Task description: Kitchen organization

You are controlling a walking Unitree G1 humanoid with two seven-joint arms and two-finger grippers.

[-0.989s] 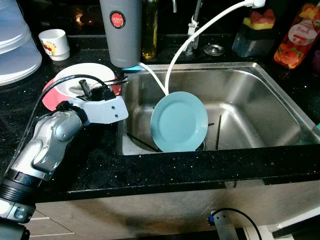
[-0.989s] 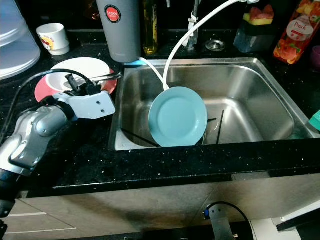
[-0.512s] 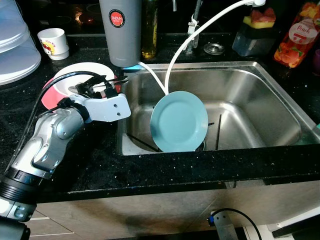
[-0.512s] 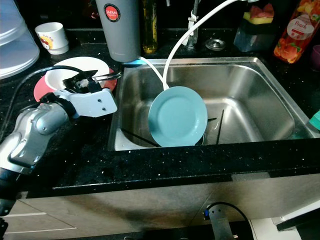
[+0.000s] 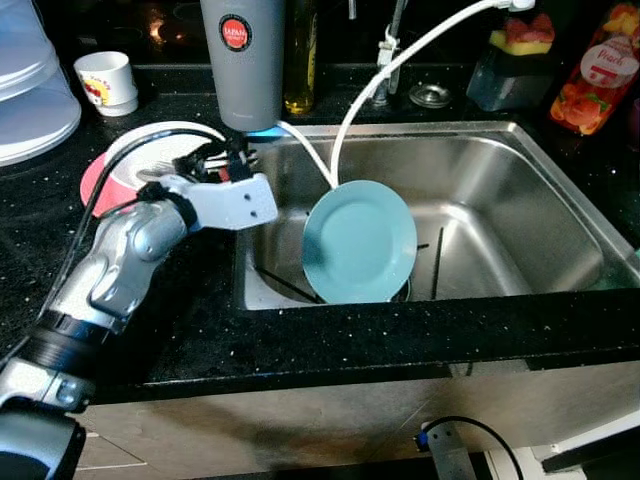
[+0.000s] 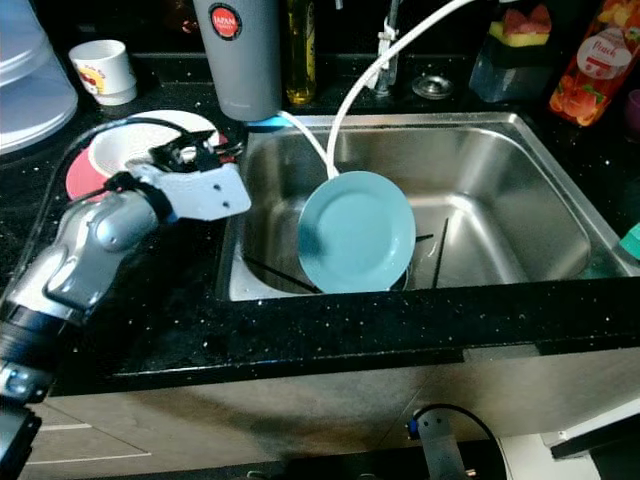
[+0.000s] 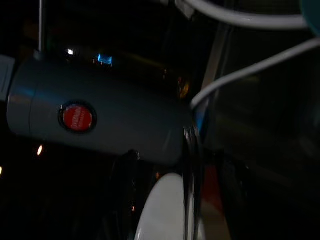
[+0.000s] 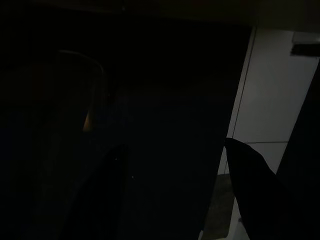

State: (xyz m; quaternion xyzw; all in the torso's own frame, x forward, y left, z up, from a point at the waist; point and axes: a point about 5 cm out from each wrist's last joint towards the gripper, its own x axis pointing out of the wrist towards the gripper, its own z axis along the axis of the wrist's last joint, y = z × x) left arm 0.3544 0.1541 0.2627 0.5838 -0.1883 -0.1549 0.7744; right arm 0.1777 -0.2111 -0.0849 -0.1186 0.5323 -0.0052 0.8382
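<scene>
A teal plate point(image 5: 360, 243) leans upright inside the steel sink point(image 5: 520, 180). Left of the sink a white plate point(image 5: 150, 150) rests on a pink plate point(image 5: 93, 182), with a metal utensil point(image 7: 191, 195) lying on it. My left gripper point(image 5: 228, 158) hovers over the white plate's sink-side rim, just in front of the grey canister point(image 5: 242, 60). In the left wrist view its fingers stand open, and the utensil's shiny handle runs between them. My right gripper point(image 8: 175, 195) hangs idle in the dark, with its fingers apart.
A white hose point(image 5: 400, 55) curves from the tap into the sink behind the teal plate. Black sticks point(image 5: 437, 262) lie on the sink floor. A cup point(image 5: 105, 78), a clear container point(image 5: 30, 90), an oil bottle point(image 5: 300, 60) and a juice bottle point(image 5: 595, 70) stand along the back.
My left gripper has moved forward and right across the white plate, toward the sink edge and the grey canister. The teal plate has stayed put.
</scene>
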